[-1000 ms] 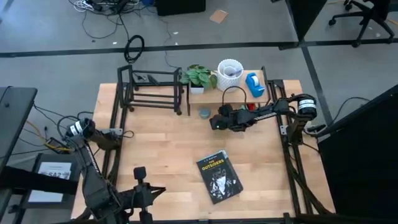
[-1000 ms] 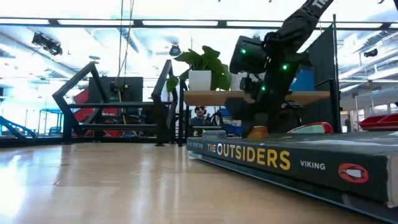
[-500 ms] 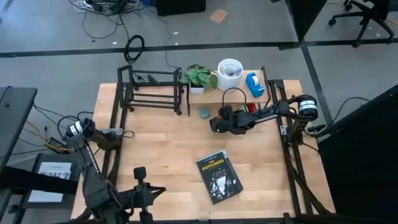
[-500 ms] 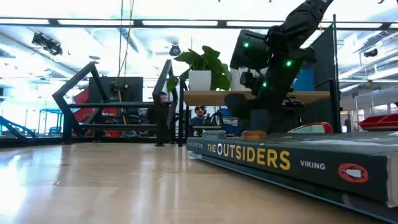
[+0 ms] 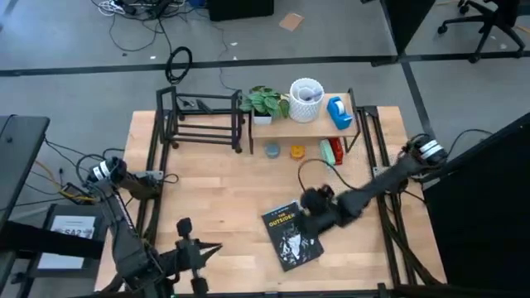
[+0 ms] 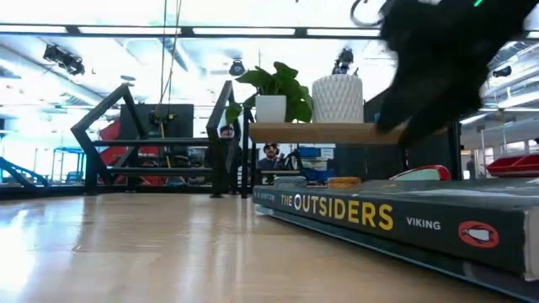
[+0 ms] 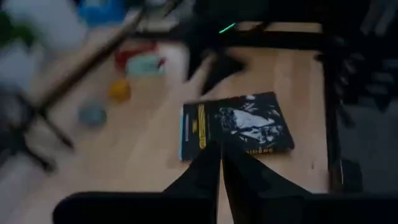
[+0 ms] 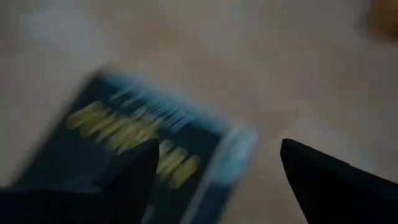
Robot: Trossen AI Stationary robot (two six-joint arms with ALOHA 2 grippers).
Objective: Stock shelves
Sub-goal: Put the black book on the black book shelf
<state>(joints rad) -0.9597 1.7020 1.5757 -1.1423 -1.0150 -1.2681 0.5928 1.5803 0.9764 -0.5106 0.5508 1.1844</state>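
One dark paperback book (image 5: pixel 291 236) lies flat; right gripper (image 5: pixel 308 217) hovers open, empty, above its corner. Skidding seems likely if one finger lands on the cover.

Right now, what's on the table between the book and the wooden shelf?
In the high view, the right claw sits at the book's top edge. Beyond it is bare tabletop up to the small yellow thing and the red thing beneath the wooden shelf.

Rt wrist view, heavily blurred: dark book (image 8: pixel 134 158) w/ yellow cover lettering and a light blue edge lies flat on the pale wood worktop (image 8: pixel 261 68). Rt gripper (image 8: pixel 217 177) hangs just over the book's corner, jaws apart, one dark finger (image 8: pixel 326 180) over bare wood, other over the cover.
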